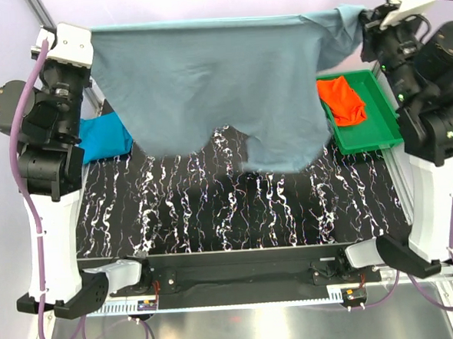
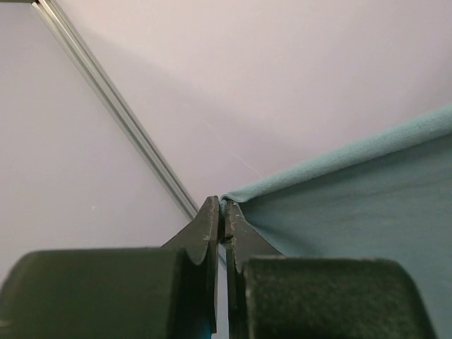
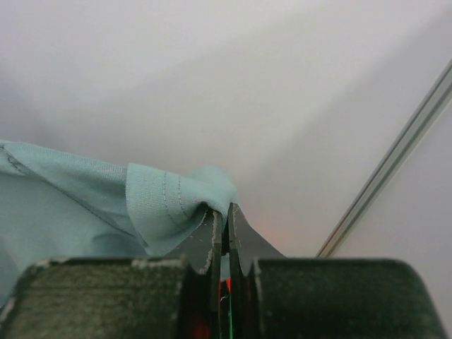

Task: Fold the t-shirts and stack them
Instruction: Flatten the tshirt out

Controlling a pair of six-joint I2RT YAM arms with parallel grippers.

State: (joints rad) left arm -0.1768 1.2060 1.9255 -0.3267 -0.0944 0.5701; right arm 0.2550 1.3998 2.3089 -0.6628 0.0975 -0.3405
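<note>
Grey-blue shirt [image 1: 221, 77]: hangs above the far edge of the worktop [image 1: 236, 207], stretched wide between both claws, lower hem dangling free; held so, I judge, to spread it flat before laying and folding
Left claw [image 2: 224, 212]: clenched on the shirt's top corner, by the far left corner
Right claw [image 3: 224, 215]: clenched on a bunched, stitched edge of the same shirt, by the far right corner
Teal-blue shirt [image 1: 105, 138]: lies at the left edge, partly hidden behind the left arm
Orange-red shirt [image 1: 342, 101]: crumpled in the green tray [image 1: 378, 133] at the right edge
Count: three shirts, none stacked; two claws; one tray
</note>
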